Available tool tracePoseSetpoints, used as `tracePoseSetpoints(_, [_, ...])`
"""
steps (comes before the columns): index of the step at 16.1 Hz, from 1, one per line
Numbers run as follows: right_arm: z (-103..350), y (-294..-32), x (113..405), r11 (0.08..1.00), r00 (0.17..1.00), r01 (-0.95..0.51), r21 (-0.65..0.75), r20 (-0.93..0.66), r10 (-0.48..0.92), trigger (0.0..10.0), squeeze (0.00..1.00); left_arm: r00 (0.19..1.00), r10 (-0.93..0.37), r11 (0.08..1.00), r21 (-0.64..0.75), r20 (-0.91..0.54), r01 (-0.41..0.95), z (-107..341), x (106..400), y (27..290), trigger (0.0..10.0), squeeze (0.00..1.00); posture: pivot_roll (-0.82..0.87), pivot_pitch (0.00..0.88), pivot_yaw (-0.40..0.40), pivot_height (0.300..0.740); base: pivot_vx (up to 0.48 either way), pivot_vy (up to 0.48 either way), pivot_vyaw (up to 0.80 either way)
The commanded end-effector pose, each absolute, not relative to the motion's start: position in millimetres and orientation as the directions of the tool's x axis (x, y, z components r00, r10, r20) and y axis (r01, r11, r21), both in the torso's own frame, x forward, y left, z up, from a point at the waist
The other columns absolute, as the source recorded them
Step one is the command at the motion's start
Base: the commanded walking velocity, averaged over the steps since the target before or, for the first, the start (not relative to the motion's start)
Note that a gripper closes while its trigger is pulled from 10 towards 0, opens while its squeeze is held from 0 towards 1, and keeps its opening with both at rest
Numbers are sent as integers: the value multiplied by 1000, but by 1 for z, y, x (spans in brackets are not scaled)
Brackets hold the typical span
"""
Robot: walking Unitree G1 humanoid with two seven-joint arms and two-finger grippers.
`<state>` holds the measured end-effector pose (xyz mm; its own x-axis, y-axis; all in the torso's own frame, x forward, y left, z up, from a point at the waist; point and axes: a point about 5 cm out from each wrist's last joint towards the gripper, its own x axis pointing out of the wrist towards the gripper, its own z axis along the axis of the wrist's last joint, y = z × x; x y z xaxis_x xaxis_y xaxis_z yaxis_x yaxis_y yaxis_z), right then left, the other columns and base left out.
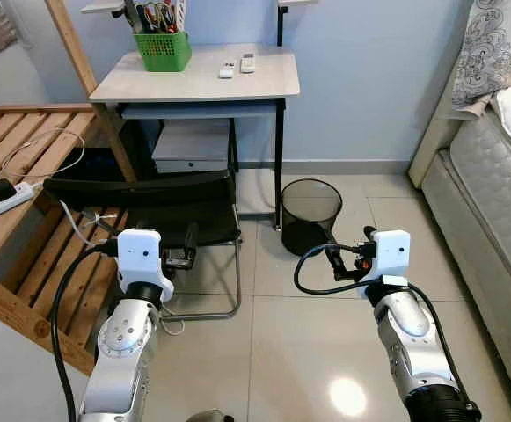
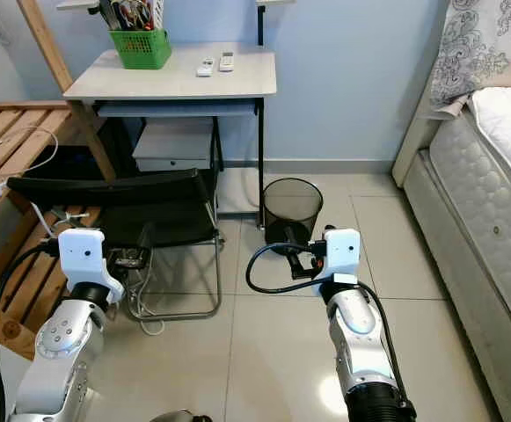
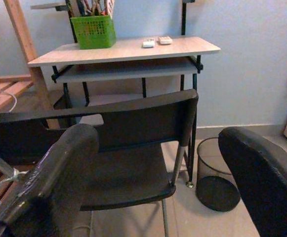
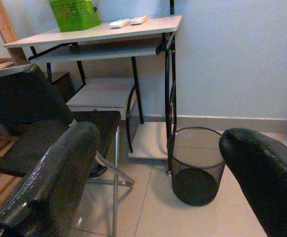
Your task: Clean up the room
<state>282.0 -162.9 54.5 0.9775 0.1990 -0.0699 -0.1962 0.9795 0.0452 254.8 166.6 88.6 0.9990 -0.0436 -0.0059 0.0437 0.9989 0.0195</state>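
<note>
A black folding chair (image 1: 163, 207) stands in front of a light wooden desk (image 1: 202, 83). Beside the desk's right leg sits a black mesh waste bin (image 1: 310, 215), which looks empty inside. My left gripper (image 1: 187, 244) hovers just short of the chair's seat edge. In the left wrist view its fingers (image 3: 44, 187) stand open with the chair back (image 3: 133, 118) beyond them. My right gripper (image 1: 347, 251) is held just in front of the bin, open and holding nothing. The right wrist view looks past its fingers (image 4: 49, 182) at the bin (image 4: 195, 170).
On the desk are a green basket (image 1: 163, 48) of pens and tools and two white remotes (image 1: 237, 66). A wooden slatted frame (image 1: 26, 158) with a power strip (image 1: 0, 200) and cables lies left. A mattress (image 1: 501, 176) borders the right. Tiled floor (image 1: 308, 352) lies between.
</note>
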Motion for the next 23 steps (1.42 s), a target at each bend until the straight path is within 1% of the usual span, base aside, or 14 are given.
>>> tracePoseSetpoints(1, [31,-127,270,962,936,-189,197,-260,237,10000,0,978,-102,992,-96,-184,85,70,261,170,10000,0,-136,0,168,740,0,0,0])
tracePoseSetpoints(4, [31,-127,270,962,936,-189,197,-260,237,10000,0,978,-102,992,-96,-184,85,70,261,170,10000,0,-136,0,168,740,0,0,0])
tracePoseSetpoints(5, [39,-132,285,971,946,-185,151,-240,217,10000,0,978,-112,992,-79,-175,99,67,268,165,10000,0,-163,0,105,740,0,0,0])
tracePoseSetpoints(6, [56,-144,306,984,969,-157,88,-180,171,10000,0,979,-132,990,-68,-155,122,64,280,161,10000,0,-159,0,109,740,0,0,0])
tracePoseSetpoints(7, [54,-135,304,975,960,-201,96,-178,216,10000,0,980,-128,991,-64,-155,119,63,278,163,10000,0,-151,0,118,740,0,0,0])
tracePoseSetpoints(8, [54,-128,302,972,957,-224,73,-173,233,10000,0,980,-130,990,-72,-152,120,63,278,163,10000,0,-149,0,126,740,0,0,0])
tracePoseSetpoints(10, [53,-121,304,969,952,-234,73,-184,244,10000,0,980,-145,989,-60,-135,138,64,283,161,10000,0,-153,0,133,740,0,-214,0])
tracePoseSetpoints(11, [54,-121,305,968,951,-245,52,-179,251,10000,0,983,-136,989,-83,-127,126,64,283,161,10000,0,-155,0,138,740,240,-412,0])
tracePoseSetpoints(12, [54,-128,308,976,958,-212,54,-183,219,10000,0,984,-139,987,-92,-114,129,67,286,159,10000,0,-162,0,140,740,304,-368,0])
tracePoseSetpoints(14, [51,-134,306,980,960,-195,45,-197,200,10000,0,983,-145,987,-83,-108,137,69,290,158,10000,0,-167,0,146,740,326,-349,0])
tracePoseSetpoints(17, [44,-131,303,980,957,-195,34,-214,198,10000,0,981,-168,985,-51,-101,163,71,294,160,10000,0,-165,0,170,740,323,-350,0])
tracePoseSetpoints(19, [42,-131,302,981,954,-192,36,-227,195,10000,0,974,-204,979,-29,-94,202,73,296,157,10000,0,-166,0,171,740,0,0,-603])
tracePoseSetpoints(22, [45,-137,305,986,965,-162,29,-202,165,10000,0,946,-310,950,7,-93,312,75,299,143,10000,0,-166,0,174,740,0,437,-594])
tracePoseSetpoints(23, [45,-138,305,988,967,-155,27,-203,157,10000,0,944,-314,948,25,-100,318,74,300,142,10000,0,-167,0,175,740,0,0,-587])
